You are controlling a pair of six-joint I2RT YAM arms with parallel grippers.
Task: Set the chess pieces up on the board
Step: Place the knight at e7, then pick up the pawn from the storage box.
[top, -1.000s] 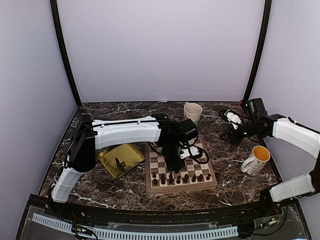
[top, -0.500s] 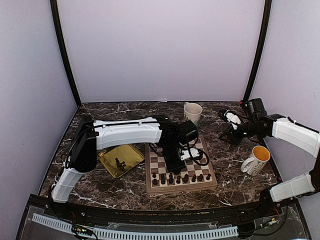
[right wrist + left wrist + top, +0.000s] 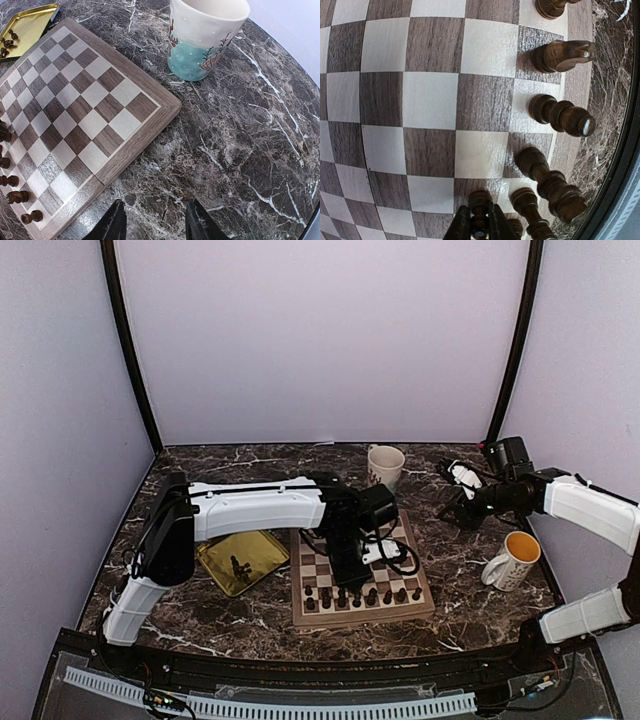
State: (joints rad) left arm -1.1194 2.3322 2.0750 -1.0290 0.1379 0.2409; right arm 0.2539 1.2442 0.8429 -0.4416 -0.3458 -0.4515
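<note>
Counting two mugs (image 3: 385, 465) (image 3: 513, 560) on the desk (image 3: 460, 585), we find chess pieces (image 3: 357, 596) rowed along the board (image 3: 360, 619)'s near edge and several more in the gold tray (image 3: 218, 558). The left tool (image 3: 479, 219) pinches one piece (image 3: 480, 200) over the board; the right tool (image 3: 155, 212) gapes, empty.

walls (image 3: 320, 340): plain pale lilac | corner poles (image 3: 128, 350): black | tabletop (image 3: 470, 602): dark veined marble | light: even
</note>
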